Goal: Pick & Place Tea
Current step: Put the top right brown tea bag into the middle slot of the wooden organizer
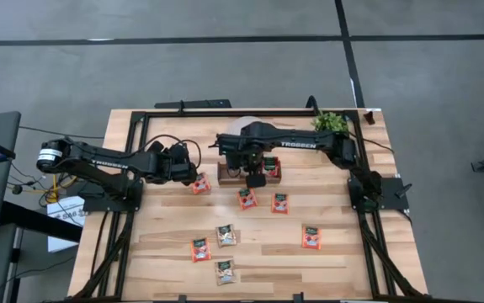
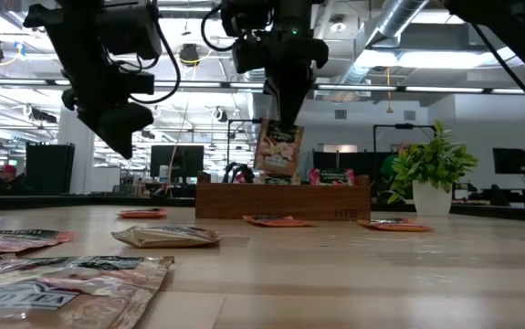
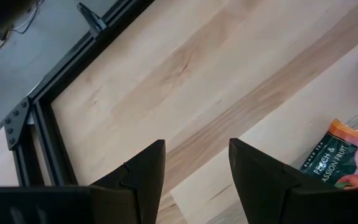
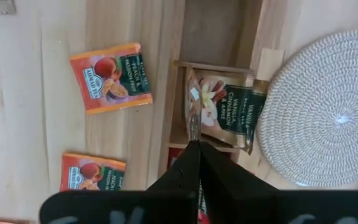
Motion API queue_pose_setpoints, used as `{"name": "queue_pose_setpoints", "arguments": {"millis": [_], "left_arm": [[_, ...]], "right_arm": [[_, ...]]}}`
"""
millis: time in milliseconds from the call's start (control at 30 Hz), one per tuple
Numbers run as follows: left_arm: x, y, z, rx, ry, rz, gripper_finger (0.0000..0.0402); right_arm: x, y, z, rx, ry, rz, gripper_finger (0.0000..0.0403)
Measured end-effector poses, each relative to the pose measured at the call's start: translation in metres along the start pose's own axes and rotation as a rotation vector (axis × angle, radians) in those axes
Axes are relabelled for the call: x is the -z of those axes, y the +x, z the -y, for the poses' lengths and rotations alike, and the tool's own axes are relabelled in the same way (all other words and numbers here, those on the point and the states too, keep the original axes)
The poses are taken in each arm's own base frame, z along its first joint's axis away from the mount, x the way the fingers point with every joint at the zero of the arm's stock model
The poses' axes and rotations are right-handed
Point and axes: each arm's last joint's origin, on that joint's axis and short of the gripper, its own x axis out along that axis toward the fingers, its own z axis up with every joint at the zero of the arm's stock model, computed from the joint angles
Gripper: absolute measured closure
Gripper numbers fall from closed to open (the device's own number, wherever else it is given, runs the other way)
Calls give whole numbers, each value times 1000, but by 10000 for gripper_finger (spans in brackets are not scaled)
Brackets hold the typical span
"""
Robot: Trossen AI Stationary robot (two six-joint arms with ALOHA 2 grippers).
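Tan sachet [image 2: 66, 279] lies nearest me on the worktop [image 2: 353, 274].
My right gripper [image 2: 285, 121] pinches 1 sachet [image 2: 278, 149] above the tray [image 2: 283, 200]; my left gripper [image 3: 194, 171] hangs wide, empty.

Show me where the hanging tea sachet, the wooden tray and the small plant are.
hanging tea sachet [image 2: 278, 150], low view, middle of its face
wooden tray [image 2: 283, 201], low view, front wall
small plant [image 2: 429, 164], low view, its leaves

Light wooden table [image 1: 334, 265], scattered tea sachets [image 1: 200, 249], wooden tray [image 1: 227, 174], potted plant [image 1: 332, 123], woven disc [image 4: 328, 118]
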Motion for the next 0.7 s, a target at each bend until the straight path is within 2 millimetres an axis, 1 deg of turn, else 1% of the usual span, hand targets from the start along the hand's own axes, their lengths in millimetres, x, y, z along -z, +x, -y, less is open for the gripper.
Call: {"name": "queue_pose_setpoints", "arguments": {"millis": [433, 700], "left_arm": [[-1, 0, 1, 11, -8, 12, 231], [-3, 0, 3, 21, -18, 23, 231]], "right_arm": [[8, 1, 24, -22, 60, 9, 403], [8, 1, 24, -27, 52, 7, 403]]}}
